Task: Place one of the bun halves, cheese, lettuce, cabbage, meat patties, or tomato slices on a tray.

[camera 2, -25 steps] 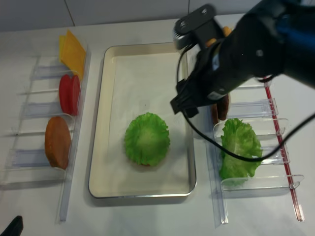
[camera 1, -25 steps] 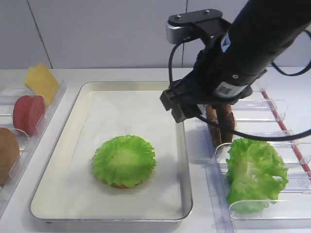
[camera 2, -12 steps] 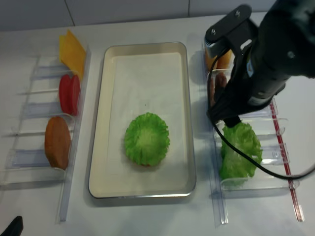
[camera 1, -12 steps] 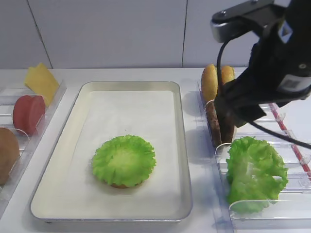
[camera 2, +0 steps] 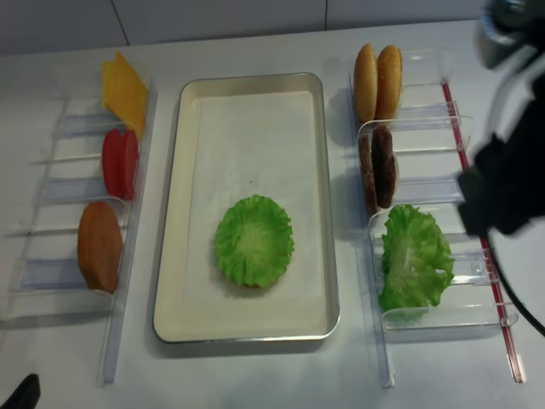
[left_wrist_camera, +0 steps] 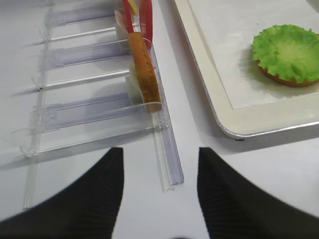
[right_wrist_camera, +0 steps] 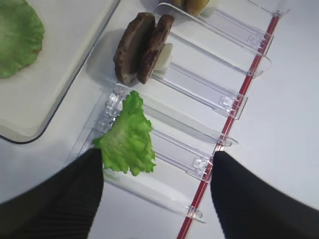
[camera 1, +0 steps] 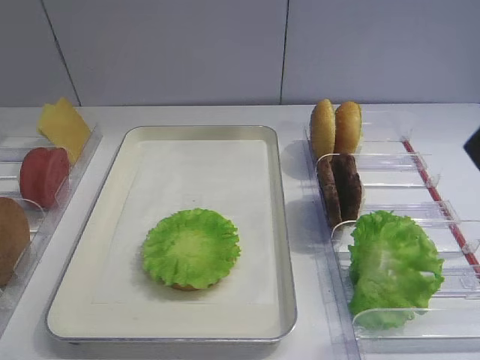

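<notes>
Two black claws stand spread and hold nothing: the right claw [right_wrist_camera: 157,196] hangs over the clear plastic rack [right_wrist_camera: 199,89] beside the loose green lettuce leaf [right_wrist_camera: 127,139] and the two dark brown round meat patties [right_wrist_camera: 142,47]; the left claw [left_wrist_camera: 159,191] hangs over the white desk [left_wrist_camera: 89,199]. On the large cream metal tray [camera 1: 112,187], a ruffled green lettuce leaf [camera 1: 192,247] lies flat on a bun half [left_wrist_camera: 286,79].

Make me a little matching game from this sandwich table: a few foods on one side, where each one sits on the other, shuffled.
Foods:
1. cheese
2. meat patties
3. tomato slices
4. lettuce lying flat

Places:
A. right-hand rack, between buns and upright lettuce
B. on the tray
C. far end of the left-hand rack
D. left-hand rack, middle slot

Pairs: 1-C, 2-A, 3-D, 4-B
</notes>
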Available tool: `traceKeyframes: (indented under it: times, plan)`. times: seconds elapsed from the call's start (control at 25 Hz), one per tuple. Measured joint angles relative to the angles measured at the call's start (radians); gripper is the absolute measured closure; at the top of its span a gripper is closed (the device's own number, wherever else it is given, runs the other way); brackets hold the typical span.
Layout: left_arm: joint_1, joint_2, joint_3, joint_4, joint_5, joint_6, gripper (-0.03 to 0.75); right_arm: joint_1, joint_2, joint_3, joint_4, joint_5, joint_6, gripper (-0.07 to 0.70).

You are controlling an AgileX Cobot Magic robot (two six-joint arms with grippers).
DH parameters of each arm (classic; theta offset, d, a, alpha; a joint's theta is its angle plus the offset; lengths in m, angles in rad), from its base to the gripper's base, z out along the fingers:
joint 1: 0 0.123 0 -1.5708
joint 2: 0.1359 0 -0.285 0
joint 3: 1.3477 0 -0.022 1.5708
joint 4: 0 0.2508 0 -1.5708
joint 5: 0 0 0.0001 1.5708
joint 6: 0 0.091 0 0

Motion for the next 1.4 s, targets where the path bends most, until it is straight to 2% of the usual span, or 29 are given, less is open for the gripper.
traceKeyframes:
  times: [0.36, 0.64, 0.84, 1.04, 1.4]
  plan:
    - [0.0, 0.0, 0.0, 0.0, 0.0, 0.0, 0.368, -0.009, -0.313, 0.183, 0.017, 0.017, -0.004, 0.178]
    - [0.0, 0.0, 0.0, 0.0, 0.0, 0.0, 0.368, -0.171, -0.506, 0.287, 0.064, 0.024, -0.014, 0.178]
    - [0.0, 0.0, 0.0, 0.0, 0.0, 0.0, 0.368, -0.308, -0.623, 0.377, 0.159, 0.022, -0.112, 0.178]
    - [0.0, 0.0, 0.0, 0.0, 0.0, 0.0, 0.368, -0.417, -0.724, 0.458, 0.235, -0.015, -0.165, 0.178]
    - [0.0, 0.0, 0.0, 0.0, 0.0, 0.0, 0.368, -0.601, -0.878, 0.546, 0.242, -0.08, -0.198, 0.178]
